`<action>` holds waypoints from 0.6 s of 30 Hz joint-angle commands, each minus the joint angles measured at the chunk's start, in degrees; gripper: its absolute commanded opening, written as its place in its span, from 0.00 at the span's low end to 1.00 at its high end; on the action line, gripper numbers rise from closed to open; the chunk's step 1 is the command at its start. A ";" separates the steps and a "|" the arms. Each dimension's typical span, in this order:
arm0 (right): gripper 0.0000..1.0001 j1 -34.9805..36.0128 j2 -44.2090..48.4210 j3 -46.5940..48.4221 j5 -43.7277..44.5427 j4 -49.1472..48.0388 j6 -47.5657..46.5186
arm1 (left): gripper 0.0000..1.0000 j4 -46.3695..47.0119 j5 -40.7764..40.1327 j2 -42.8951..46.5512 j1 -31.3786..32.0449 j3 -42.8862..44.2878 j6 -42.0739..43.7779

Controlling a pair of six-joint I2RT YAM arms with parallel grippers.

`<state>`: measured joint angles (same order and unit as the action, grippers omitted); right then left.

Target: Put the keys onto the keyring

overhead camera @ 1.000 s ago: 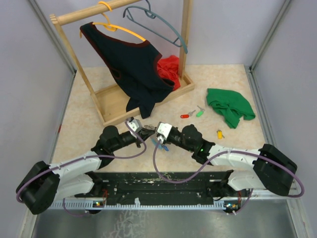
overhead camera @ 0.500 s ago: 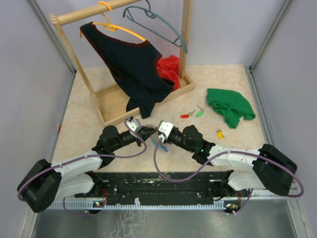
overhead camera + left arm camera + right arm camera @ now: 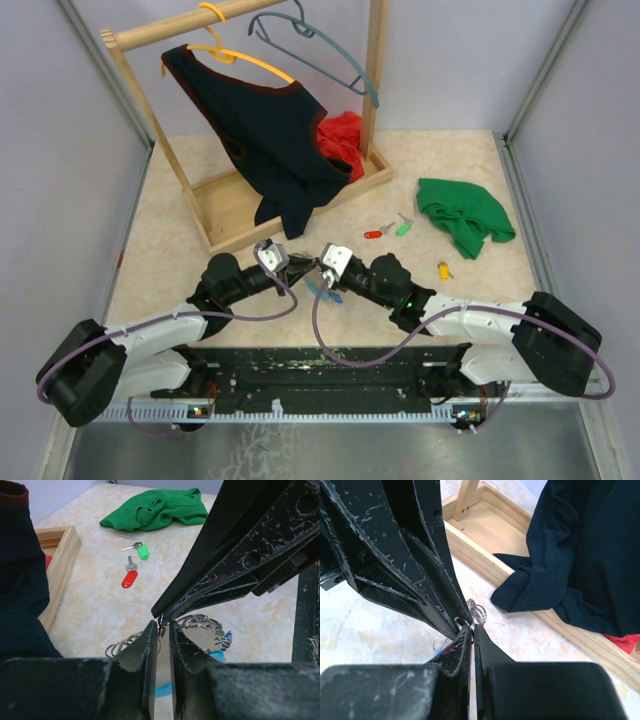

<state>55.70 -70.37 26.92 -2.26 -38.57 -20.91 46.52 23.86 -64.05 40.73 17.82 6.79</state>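
Observation:
The keyring, a chain of grey wire loops (image 3: 201, 622) with a light-blue band (image 3: 324, 291), hangs between my two grippers just above the table. My left gripper (image 3: 291, 261) is nearly shut, with a thin ring wire between its fingertips (image 3: 150, 630). My right gripper (image 3: 313, 264) meets it tip to tip and is shut on a ring (image 3: 461, 621). More loops (image 3: 479, 613) show behind the tips. A blue-capped key (image 3: 225, 639) dangles from the ring. Loose keys lie on the table: red (image 3: 372, 235), green (image 3: 404, 228) and yellow (image 3: 443, 269). The red key (image 3: 129, 578) and green key (image 3: 143, 553) also show in the left wrist view.
A wooden clothes rack (image 3: 228, 205) stands at the back left, with a dark garment (image 3: 270, 130) hanging to its base and a red cloth (image 3: 342, 135) in it. A green cloth (image 3: 462, 213) lies at the back right. Grey walls enclose the table.
The left gripper has edged slightly sideways, still tip to tip with the right on the ring. The loose keys have not moved.

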 commanded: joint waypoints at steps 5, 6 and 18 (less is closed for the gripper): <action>0.00 0.46 2.65 0.60 -1.71 -4.82 1.33 | 0.22 2.48 5.03 0.32 -0.39 -1.30 3.92; 0.00 0.46 2.69 0.53 -1.65 -4.97 1.39 | 0.23 2.37 4.80 0.22 -0.39 -1.30 4.13; 0.00 0.46 3.24 0.71 -2.45 -5.00 1.68 | 0.16 1.45 2.24 -1.35 -0.91 -0.91 4.58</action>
<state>55.70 -69.80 26.87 -3.57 -38.02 -20.32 47.57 26.44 -64.58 40.16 17.08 10.85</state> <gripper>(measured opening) 0.010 0.181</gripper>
